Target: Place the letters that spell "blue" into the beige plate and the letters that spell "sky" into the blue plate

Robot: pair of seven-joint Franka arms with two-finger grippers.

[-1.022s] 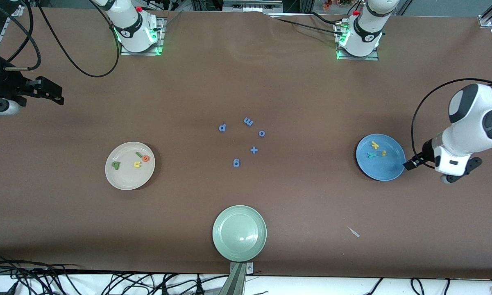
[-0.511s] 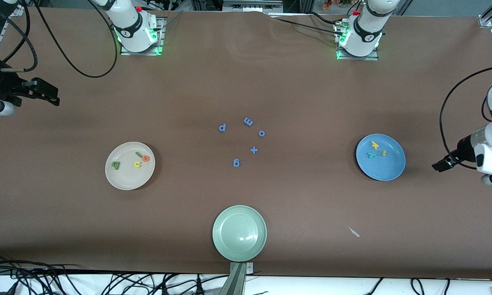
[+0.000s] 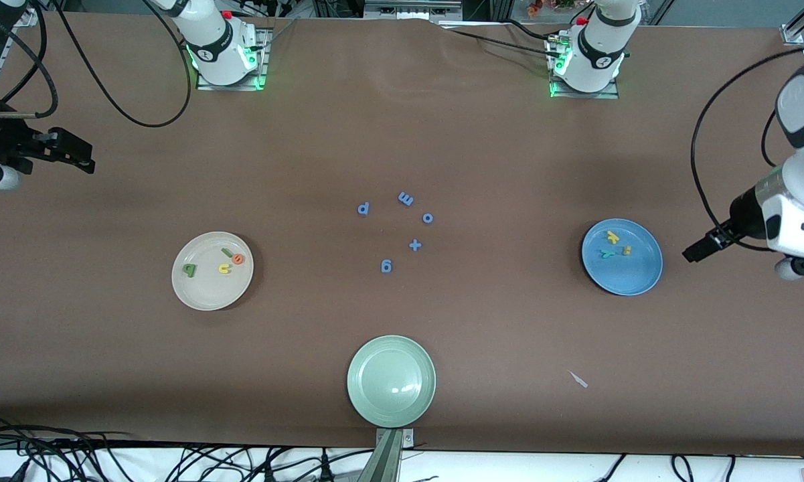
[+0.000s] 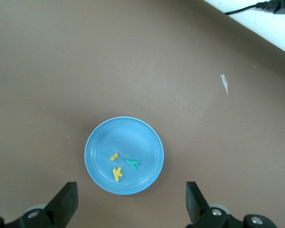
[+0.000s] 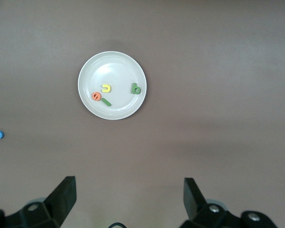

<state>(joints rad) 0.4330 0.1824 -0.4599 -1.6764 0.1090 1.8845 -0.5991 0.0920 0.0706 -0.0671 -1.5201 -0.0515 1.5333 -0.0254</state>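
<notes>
We see the table (image 3: 482, 147) with both arms pulled back to its ends. The left gripper (image 4: 130, 206) hangs spread and empty above the table's left-arm end, the right gripper (image 5: 128, 202) spread and empty at the other end. The beige plate (image 3: 204, 291) holds the letters that spell "blue" (image 3: 225, 262). The blue plate (image 3: 632, 281) holds the letters that spell "sky" (image 3: 614, 245). Blue letters (image 3: 406, 199) lie mid-table; a green plate (image 3: 391, 402) sits nearest the camera.
</notes>
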